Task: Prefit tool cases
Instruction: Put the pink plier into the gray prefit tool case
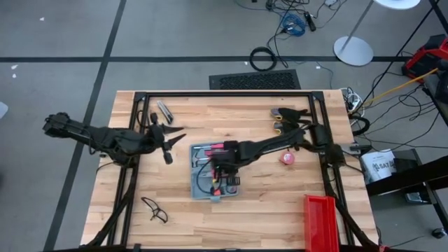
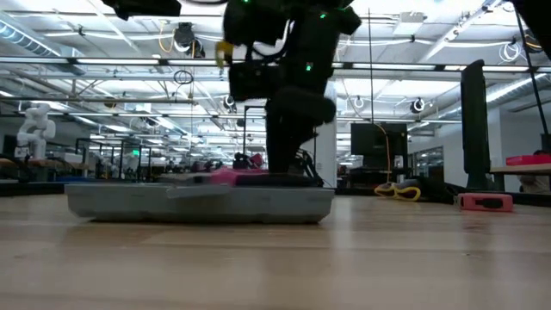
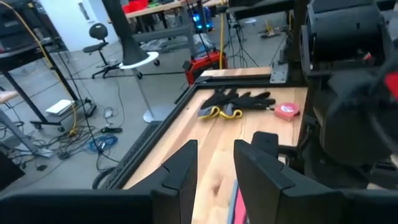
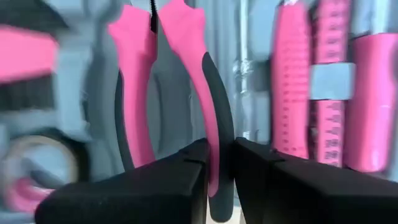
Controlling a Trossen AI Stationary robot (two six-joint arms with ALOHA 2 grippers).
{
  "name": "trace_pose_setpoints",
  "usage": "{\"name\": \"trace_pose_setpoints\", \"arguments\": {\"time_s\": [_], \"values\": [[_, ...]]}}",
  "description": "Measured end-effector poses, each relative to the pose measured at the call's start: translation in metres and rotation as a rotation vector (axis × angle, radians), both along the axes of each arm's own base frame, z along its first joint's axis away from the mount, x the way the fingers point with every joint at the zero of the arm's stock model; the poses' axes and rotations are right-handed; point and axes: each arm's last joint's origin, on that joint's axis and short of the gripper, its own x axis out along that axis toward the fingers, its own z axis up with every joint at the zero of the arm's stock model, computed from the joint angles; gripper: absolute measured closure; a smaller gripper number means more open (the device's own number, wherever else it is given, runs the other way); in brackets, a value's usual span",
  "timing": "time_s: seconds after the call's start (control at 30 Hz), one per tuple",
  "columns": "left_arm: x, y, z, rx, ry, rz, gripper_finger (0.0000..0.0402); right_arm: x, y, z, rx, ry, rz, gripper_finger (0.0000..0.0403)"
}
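pinching one pink plier handle (image 4: 208, 155) with right end effector (image 4: 219, 163), fingers nearly closed on it. tool case (image 1: 213, 182) directly below, open flat on table (image 1: 266, 210). rigid, light, slick plastic; grip handle mid-length. left end effector (image 1: 168, 137) open, idle beside.

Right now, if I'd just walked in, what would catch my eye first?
Probably the open tool case at the middle of the wooden table, with pink-handled tools in its grey tray. The right pincer reaches into it, closed on one handle of the pink pliers. The left pincer hovers open beside the case.
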Motion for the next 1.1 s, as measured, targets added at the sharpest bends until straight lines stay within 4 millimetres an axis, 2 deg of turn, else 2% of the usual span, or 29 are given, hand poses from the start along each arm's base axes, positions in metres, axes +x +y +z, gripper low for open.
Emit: {"name": "trace_pose_setpoints", "arguments": {"time_s": [0.17, 0.77, 0.97, 1.1], "values": [[0.003, -0.003, -0.003, 0.004, 0.018, -0.014, 0.029, 0.012, 0.008, -0.004, -0.013, 0.03, 0.06, 0.0363], [0.009, -0.006, -0.008, -0.008, 0.042, -0.012, 0.029, 0.011, 0.021, 0.001, 0.087, -0.006, -0.065, 0.0362], [0.009, -0.006, -0.008, -0.007, 0.043, -0.012, 0.029, 0.014, 0.023, 0.002, 0.112, -0.043, -0.123, 0.0274], [0.009, -0.006, -0.008, -0.006, 0.043, -0.012, 0.029, 0.018, 0.024, 0.014, 0.12, -0.076, -0.131, 0.0254]]}}
